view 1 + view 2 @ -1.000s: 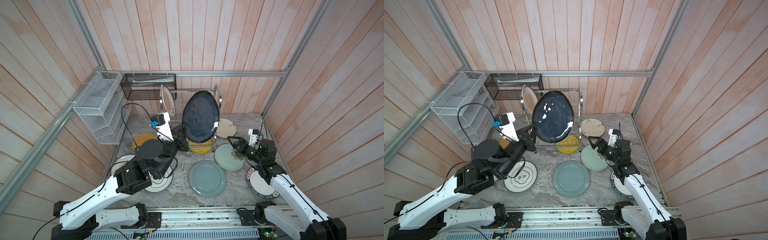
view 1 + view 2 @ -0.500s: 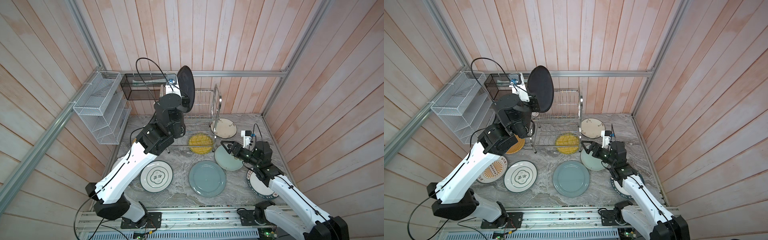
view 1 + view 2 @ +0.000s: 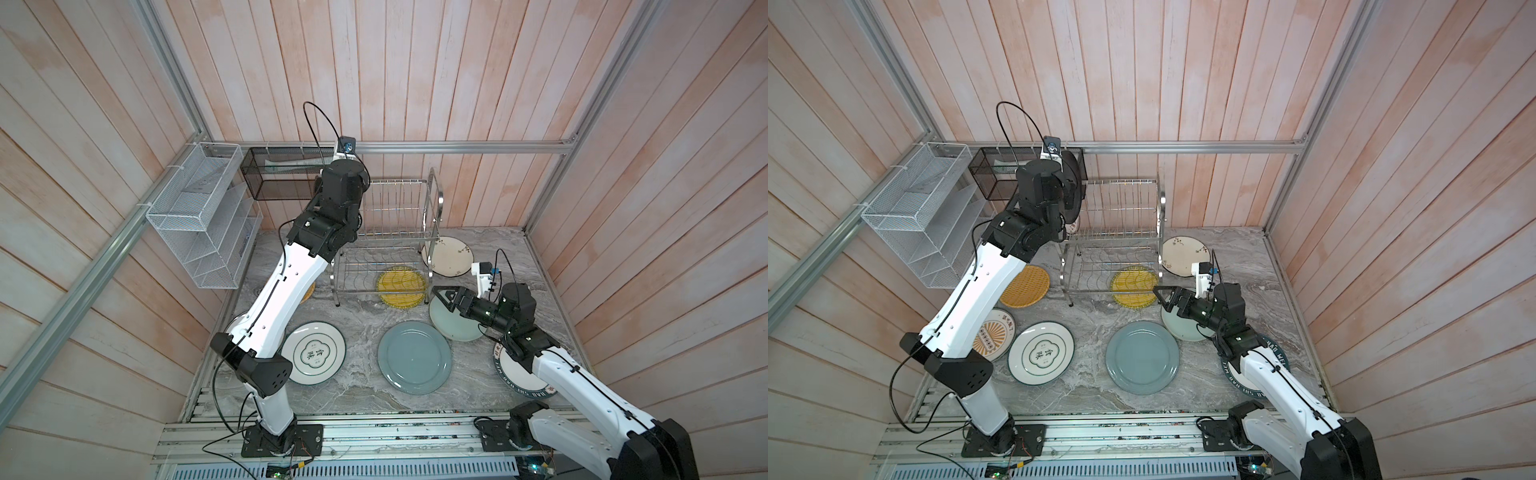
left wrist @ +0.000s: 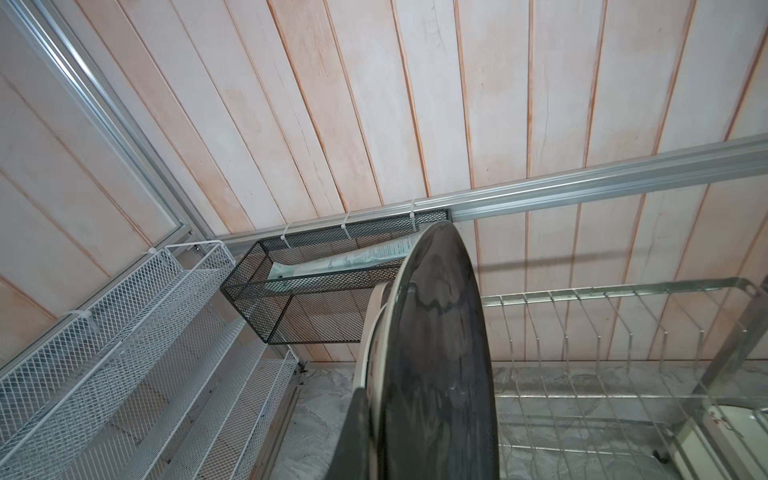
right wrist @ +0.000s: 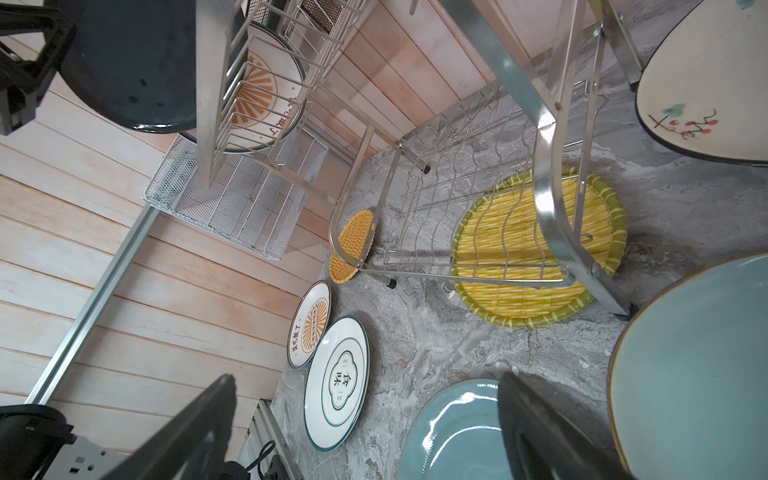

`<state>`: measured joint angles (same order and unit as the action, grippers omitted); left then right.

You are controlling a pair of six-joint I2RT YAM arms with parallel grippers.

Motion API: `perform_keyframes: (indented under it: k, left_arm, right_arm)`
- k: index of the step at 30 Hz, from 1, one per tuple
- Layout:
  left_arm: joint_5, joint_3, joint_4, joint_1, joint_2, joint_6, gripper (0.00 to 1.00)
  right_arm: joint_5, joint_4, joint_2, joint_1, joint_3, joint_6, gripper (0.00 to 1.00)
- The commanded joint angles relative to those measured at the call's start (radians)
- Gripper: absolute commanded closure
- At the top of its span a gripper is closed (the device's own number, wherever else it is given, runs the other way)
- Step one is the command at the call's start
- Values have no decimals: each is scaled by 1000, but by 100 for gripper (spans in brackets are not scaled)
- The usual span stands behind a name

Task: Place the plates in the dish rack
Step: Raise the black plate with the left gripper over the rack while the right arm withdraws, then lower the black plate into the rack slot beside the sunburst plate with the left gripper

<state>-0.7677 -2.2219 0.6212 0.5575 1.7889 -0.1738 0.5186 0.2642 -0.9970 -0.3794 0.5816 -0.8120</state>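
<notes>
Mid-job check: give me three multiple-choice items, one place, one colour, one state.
1. The green-rimmed yellow woven plate lies: A) on the table, partly under the dish rack; B) in the white organiser; C) in a gripper.
2. The held plate in the left gripper is: A) white; B) yellow; C) black.
3. The right gripper is: A) shut on a plate; B) open, empty; C) out of view.
Answers: 1 A, rack wires cross over it; 2 C, its face is dark in the left wrist view; 3 B, jaws spread wide with nothing between.
</notes>
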Motion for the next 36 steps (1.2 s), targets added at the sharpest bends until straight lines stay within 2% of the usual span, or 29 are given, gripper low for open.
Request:
perform_keyframes:
  k: [1, 12, 19, 24, 29, 36]
  left_arm:
    - [52, -63, -81, -13, 7, -42, 100]
    - [53, -3, -93, -27, 43, -56, 100]
    - [-1, -19, -113, -27, 50, -87, 100]
    - [10, -14, -107, -25, 54, -90, 100]
    - [-16, 20, -104, -25, 60, -75, 100]
    - [7, 37, -83, -26, 68, -42, 100]
  right_arm:
    - [12, 26, 0, -8, -13, -4, 2]
    - [14, 31, -7, -8, -24, -10, 2]
    - [11, 38, -6, -7, -38, -13, 2]
    - [12, 48, -14, -8, -41, -15, 2]
    - [14, 46, -14, -8, -46, -14, 2]
    - [9, 45, -11, -8, -49, -14, 2]
